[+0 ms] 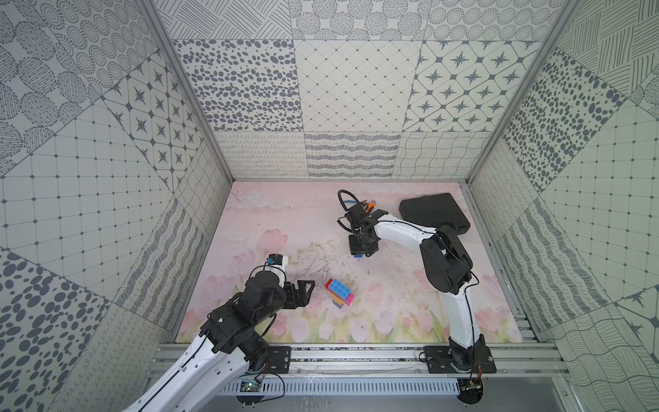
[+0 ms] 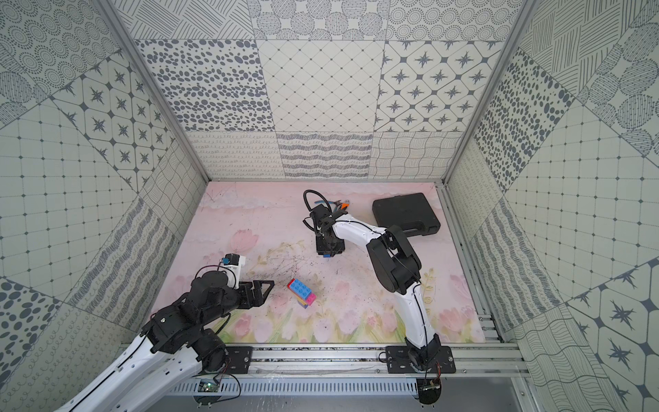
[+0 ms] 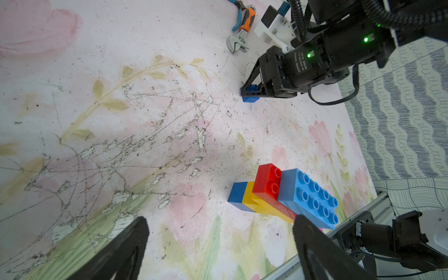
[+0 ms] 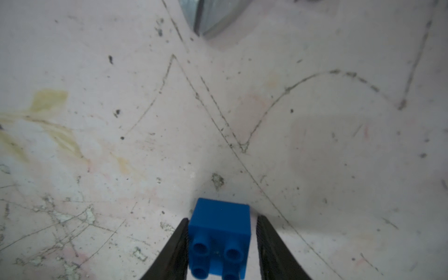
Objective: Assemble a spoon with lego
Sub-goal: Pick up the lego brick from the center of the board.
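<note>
One blue brick [image 4: 219, 232] between the right fingers [image 4: 178, 244], against only one.

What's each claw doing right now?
Left claw: open, empty.
Right claw: open astride the blue brick, gap at one finger, not gripped.

Floral mat [image 1: 285, 221] bears spoon [image 1: 340, 290], blue brick [image 3: 251, 97], wrench [image 3: 243, 30], pliers [image 3: 239, 18], case [image 1: 433, 210].

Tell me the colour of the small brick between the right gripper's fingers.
Blue; the brick shows best in the right wrist view.
</note>
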